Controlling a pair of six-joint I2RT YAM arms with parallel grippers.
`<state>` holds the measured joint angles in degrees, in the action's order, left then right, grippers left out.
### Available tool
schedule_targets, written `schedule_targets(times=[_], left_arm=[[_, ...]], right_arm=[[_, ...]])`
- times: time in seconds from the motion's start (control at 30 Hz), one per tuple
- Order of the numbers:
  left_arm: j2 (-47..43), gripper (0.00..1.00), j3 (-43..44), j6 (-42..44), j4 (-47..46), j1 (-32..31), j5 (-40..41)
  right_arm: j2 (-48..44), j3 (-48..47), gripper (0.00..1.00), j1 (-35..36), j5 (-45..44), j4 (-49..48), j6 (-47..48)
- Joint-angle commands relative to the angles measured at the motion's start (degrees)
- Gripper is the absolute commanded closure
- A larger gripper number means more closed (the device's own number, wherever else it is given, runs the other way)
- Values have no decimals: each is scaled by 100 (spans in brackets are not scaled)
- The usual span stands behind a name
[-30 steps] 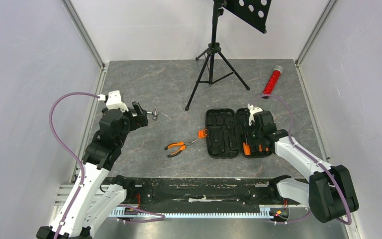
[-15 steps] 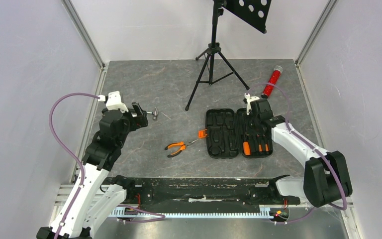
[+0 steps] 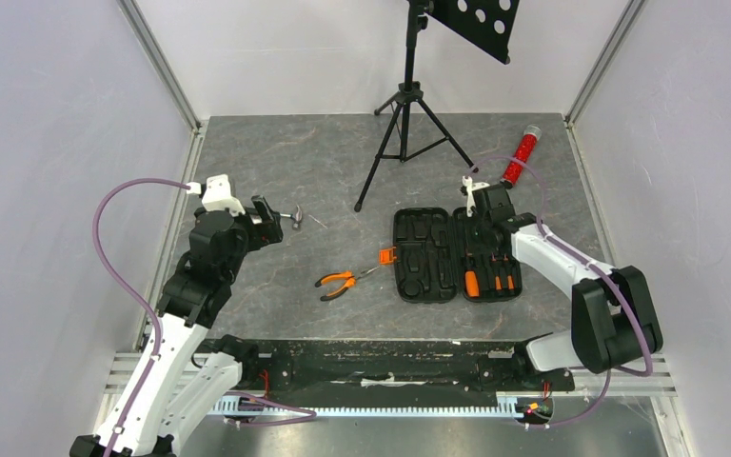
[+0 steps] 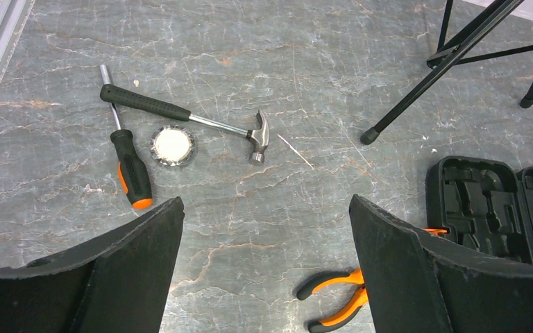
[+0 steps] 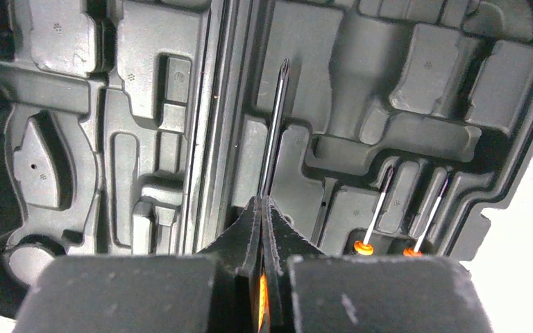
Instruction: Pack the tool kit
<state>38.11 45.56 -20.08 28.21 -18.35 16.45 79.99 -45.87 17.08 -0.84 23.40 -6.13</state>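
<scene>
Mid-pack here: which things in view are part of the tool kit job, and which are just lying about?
Job: tool kit case, pliers, hammer, loose screwdriver, screwdrivers already in the case; probably the small round disc by the hammer.
Lying about: tripod stand, red glittery tube.

The table is dark grey with a stone pattern and pale veins. The case is black, its latch orange. The pliers have orange-and-black handles. The hammer has a black grip and a silver head. The screwdriver is black with an orange stripe and end. The tube is glittery red, the tripod black. The arms are white and black, their cables purple.
</scene>
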Motion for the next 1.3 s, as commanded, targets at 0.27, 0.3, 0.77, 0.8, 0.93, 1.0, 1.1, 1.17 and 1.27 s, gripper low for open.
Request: schedule_targets(times=[0.27,0.3,0.77,0.8,0.93,1.0,1.1,1.17,1.27], left_arm=[[-67,6,-3,223,-169,-10,71],[-66,6,-6,223,-165,-11,74],[-118,6,-19,224,-182,-27,-6],[-117,7,-20,226,-207,-37,-61],[4,9,32,163,-297,-79,-623],[170,10,128,60,-298,-107,-1014],[497,11,320,-155,-212,-155,-1604],[716,11,373,-365,-202,-265,-2057],[998,11,359,-664,-281,-648,-2233]], right_arm=[[368,-110,100,-21,-35,-221,57],[400,-75,100,-21,-53,-216,59],[699,620,100,-65,-133,-260,123],[592,608,100,-65,-13,-274,101],[-14,233,100,-65,498,-271,47],[-261,-53,92,-65,518,-194,31],[-581,-285,85,-69,410,-97,15],[-720,-247,82,-67,399,-62,11],[-867,53,79,-69,563,-106,-36]])
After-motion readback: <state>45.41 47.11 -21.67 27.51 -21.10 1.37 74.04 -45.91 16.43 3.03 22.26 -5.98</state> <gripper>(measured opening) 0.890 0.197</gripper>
